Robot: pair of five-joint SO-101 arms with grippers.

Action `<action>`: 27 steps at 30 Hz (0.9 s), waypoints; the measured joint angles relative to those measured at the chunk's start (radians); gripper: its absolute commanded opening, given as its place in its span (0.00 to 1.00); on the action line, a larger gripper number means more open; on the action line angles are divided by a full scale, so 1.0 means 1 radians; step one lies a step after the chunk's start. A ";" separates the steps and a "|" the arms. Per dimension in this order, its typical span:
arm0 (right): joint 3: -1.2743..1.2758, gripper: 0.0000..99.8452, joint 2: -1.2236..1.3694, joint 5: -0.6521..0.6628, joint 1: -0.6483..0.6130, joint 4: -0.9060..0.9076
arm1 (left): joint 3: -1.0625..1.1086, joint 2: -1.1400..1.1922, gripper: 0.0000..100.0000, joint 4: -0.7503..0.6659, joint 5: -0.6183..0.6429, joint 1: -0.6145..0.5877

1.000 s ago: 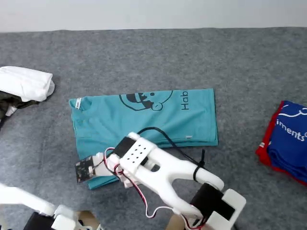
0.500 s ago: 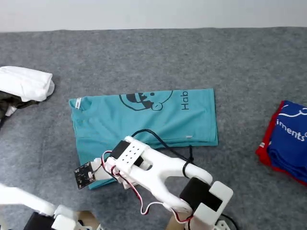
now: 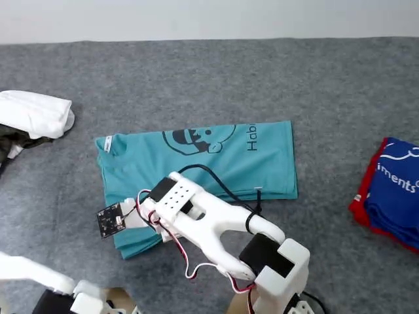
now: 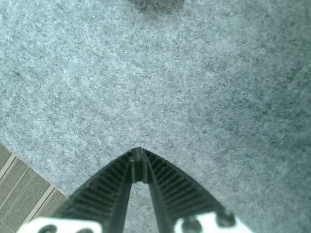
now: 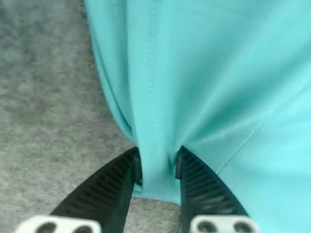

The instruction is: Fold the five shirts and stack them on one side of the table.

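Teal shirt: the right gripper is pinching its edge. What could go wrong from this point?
The right gripper is shut on a narrow bunch at the edge of the teal shirt, so the cloth may slip out, or the folded layers may separate. The left gripper is shut over bare grey mat and pins nothing, so a pull might drag the whole shirt instead of folding it.

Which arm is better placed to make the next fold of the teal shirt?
Right. The right fingers are shut on the edge of the teal shirt, so that arm can likely carry the fold over. The left fingers are shut over bare grey carpet, holding nothing.
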 measured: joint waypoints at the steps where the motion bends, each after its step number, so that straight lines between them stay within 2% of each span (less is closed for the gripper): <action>1: 0.000 0.06 0.000 0.000 0.000 0.000 | 0.000 0.000 0.00 0.000 0.000 0.000; 9: 0.000 0.06 0.000 0.000 0.014 0.000 | 0.000 0.000 0.00 0.000 0.000 0.000; 20: -0.133 0.06 0.005 0.000 0.117 0.005 | 0.000 0.000 0.00 0.000 0.000 0.000; 27: -0.230 0.06 0.072 -0.048 0.143 0.005 | 0.000 0.000 0.00 0.000 -0.002 0.000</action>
